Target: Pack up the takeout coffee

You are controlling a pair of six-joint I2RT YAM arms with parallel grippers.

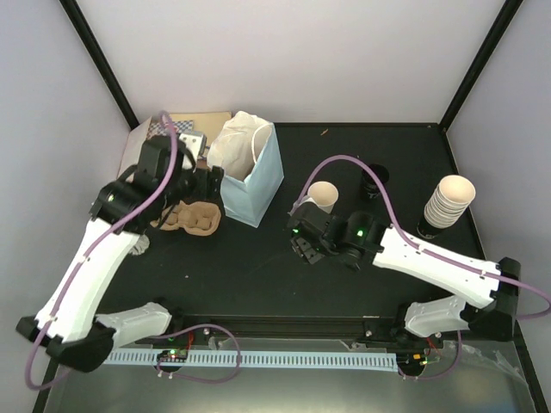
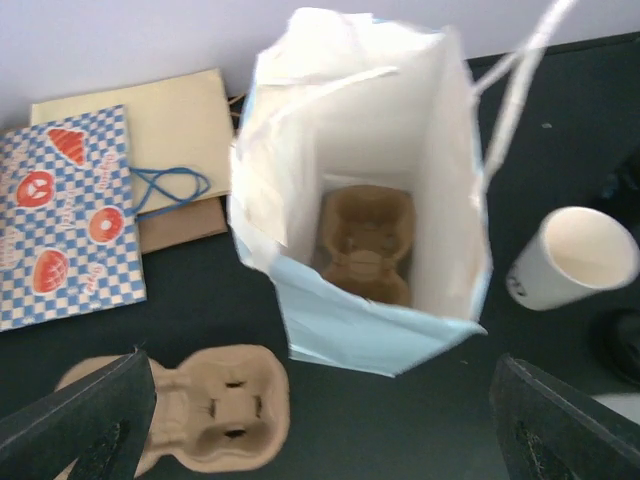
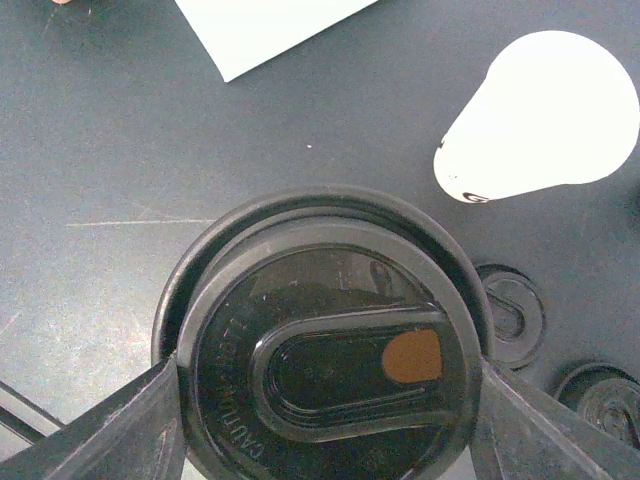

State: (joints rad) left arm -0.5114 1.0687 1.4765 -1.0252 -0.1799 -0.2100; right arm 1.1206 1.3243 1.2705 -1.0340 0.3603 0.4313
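Left wrist view alone looks down the open mouth of the bag [image 2: 380,335]: pale blue paper outside, white inside. A brown moulded-pulp carrier [image 2: 365,245] sits on its floor, which the top view hides. A second carrier [image 2: 215,405] lies on the dark tabletop [image 2: 420,440] beside the bag. Left tool [image 2: 320,400] spread wide, holding nothing.

Right wrist view alone: right tool [image 3: 325,395] pinches a round, glossy black lid [image 3: 300,300] at its rim. It has raised lettering and an oval recess. Whether anything hangs under it, cannot tell. Beyond stands a cream, tapered, unlidded cup [image 3: 540,115]; the top view places it right of the bag.
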